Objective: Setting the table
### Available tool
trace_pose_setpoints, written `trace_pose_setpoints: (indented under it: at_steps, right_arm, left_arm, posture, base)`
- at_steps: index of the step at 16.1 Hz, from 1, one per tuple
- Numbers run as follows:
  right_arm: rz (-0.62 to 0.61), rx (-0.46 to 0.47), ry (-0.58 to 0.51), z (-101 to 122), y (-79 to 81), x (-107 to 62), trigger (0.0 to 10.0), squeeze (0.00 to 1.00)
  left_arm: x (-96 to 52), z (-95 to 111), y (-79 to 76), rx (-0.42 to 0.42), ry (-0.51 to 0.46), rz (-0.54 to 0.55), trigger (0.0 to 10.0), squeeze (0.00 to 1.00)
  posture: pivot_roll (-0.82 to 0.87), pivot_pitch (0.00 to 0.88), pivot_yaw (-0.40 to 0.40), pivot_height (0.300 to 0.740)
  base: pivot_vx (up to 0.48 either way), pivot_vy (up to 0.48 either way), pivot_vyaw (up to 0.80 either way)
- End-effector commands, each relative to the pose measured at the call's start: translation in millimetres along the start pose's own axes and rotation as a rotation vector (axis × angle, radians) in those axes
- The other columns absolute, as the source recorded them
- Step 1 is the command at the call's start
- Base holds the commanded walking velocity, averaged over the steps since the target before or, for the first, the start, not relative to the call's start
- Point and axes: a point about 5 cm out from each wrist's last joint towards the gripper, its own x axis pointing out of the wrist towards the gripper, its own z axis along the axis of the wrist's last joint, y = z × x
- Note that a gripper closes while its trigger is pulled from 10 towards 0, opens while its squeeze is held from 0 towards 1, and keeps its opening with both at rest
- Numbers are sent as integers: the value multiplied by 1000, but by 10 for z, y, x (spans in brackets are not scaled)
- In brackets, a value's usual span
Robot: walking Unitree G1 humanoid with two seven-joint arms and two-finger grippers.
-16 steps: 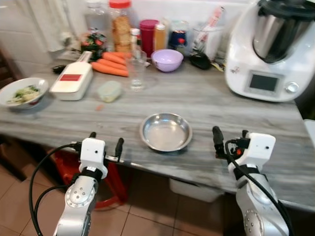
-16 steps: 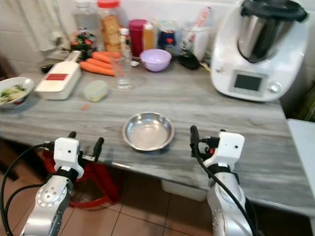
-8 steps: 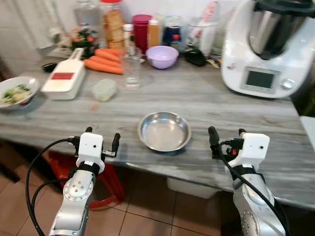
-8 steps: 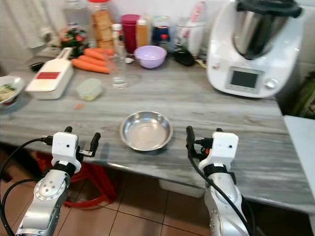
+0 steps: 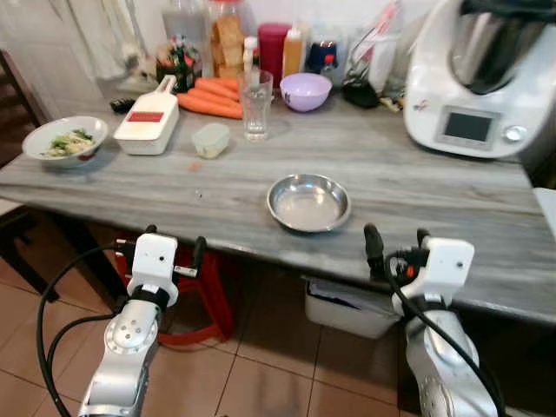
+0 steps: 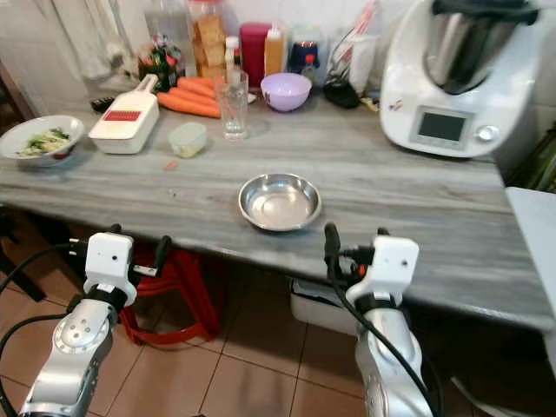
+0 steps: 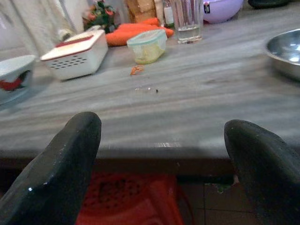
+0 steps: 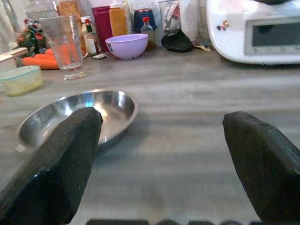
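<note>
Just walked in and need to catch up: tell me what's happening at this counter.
Nothing is being handled. The robot stands at the grey counter with both grippers open and empty, the left gripper and right gripper held at the near edge. A steel dish sits empty ahead of them. Farther back are a glass, a purple bowl, carrots and a bowl of food.

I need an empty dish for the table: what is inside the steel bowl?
The steel bowl looks empty, only reflections on its bare bottom. Its near inner wall is hidden by the rim.
</note>
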Motion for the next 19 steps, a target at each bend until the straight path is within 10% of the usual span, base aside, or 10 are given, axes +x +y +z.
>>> trace_pose_setpoints:
  at_steps: [1,19]
  right_arm:
    - [-21,9,3,7,-55,1,10000,0]
    - [1,31,53,-122,-22,-14,10000,0]
  left_arm:
    - [3,-8,-17,10,8,-8,10000,0]
    - [-30,-5,-67,-12,-21,-28,10000,0]
  posture:
    - [12,0,11,740]
    - [27,0,9,740]
  base:
    - [-360,0,0]
    - [-238,0,-136]
